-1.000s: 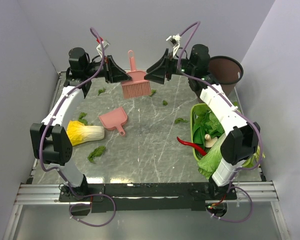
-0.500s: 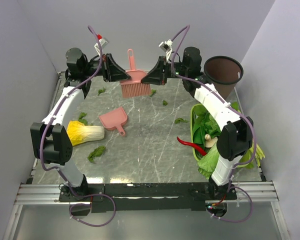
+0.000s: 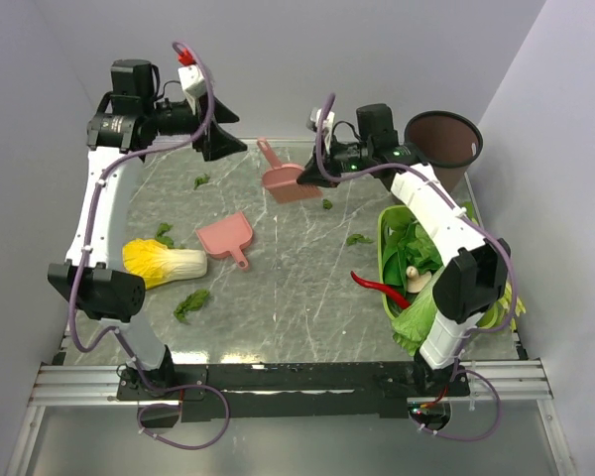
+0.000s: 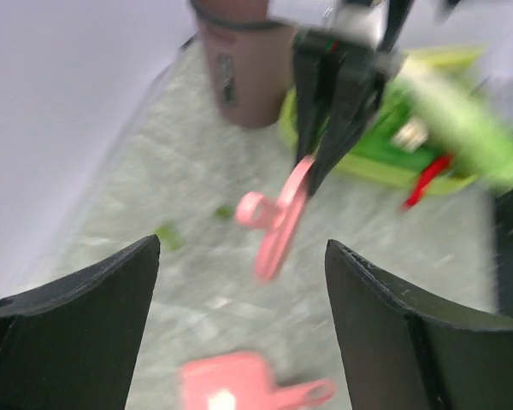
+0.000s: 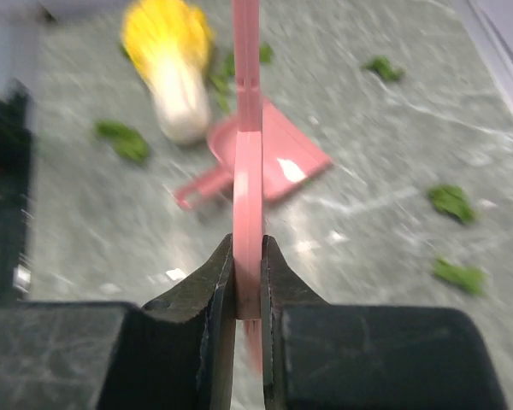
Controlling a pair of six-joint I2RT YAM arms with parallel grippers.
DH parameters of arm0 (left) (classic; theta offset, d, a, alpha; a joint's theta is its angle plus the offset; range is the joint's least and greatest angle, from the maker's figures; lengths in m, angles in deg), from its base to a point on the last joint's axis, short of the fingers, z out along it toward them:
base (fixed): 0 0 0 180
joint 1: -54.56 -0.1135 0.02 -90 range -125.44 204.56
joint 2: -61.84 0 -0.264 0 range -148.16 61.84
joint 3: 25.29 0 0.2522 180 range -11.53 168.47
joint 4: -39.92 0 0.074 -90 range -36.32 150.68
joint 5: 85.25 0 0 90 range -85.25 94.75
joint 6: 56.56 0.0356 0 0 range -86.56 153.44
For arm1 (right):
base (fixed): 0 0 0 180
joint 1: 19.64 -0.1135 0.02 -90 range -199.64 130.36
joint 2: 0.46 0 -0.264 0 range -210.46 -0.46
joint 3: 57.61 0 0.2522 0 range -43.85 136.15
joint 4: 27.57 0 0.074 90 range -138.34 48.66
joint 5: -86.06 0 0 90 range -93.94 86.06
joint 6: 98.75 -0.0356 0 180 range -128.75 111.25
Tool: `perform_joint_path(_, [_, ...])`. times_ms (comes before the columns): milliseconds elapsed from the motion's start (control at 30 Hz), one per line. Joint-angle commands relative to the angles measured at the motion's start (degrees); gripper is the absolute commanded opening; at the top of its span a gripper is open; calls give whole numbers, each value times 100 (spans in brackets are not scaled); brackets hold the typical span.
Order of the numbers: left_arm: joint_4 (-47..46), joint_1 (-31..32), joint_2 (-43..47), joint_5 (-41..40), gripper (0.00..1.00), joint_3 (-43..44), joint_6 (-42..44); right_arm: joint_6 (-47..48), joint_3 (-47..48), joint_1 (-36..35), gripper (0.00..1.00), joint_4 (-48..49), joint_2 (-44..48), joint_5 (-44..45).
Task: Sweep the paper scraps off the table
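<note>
My right gripper [image 3: 312, 177] [image 5: 248, 249] is shut on the head end of a pink hand brush [image 3: 283, 178] [image 5: 247, 162], held above the back middle of the table [image 3: 297, 297]. Its handle points toward my left gripper [image 3: 233, 147] [image 4: 242, 248], which stands open and empty, a short way back from the brush [image 4: 280, 220]. A pink dustpan [image 3: 226, 236] [image 4: 239, 384] [image 5: 278, 162] lies flat left of centre. Dark-green paper scraps lie scattered: one at the back left [image 3: 200, 180], one under the brush [image 3: 327, 204], one right of centre [image 3: 357, 239], one at the front left [image 3: 190, 302].
A yellow-and-white cabbage [image 3: 169, 263] [image 5: 175, 60] lies at the left. A brown bin [image 3: 446, 139] [image 4: 244, 68] stands at the back right. A green basket [image 3: 387, 223] of leafy vegetables sits at the right, with a red chili [image 3: 377, 288] sticking out over its rim.
The left gripper has let go of the brush and pulled back up and left. The right gripper has closed on the brush, which has tipped from upright to slanting.
</note>
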Motion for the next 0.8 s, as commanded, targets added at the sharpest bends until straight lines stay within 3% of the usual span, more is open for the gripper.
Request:
perform_joint_path(0, [3067, 296, -172, -1010, 82, 679, 3706, 1977, 135, -101, 0, -960, 596, 711])
perform_joint_path(100, [3780, 718, 63, -1686, 79, 347, 4929, 2391, 258, -215, 0, -1233, 578, 835])
perform_joint_path(200, [3344, 1026, 424, -2048, 76, -566, 5300, 2900, 390, -425, 0, -1505, 552, 1055])
perform_joint_path(333, [2350, 1193, 1031, -2163, 75, -1587, 5020, 3315, 311, -680, 0, -1646, 587, 1354])
perform_joint_path(600, [2298, 1211, 961, -1645, 66, -1325, 4519, 3281, 197, -795, 0, -1576, 587, 1372])
perform_joint_path(767, [1822, 1211, 1216, -1540, 55, -1746, 4123, 3289, 258, -778, 0, -1611, 508, 1144])
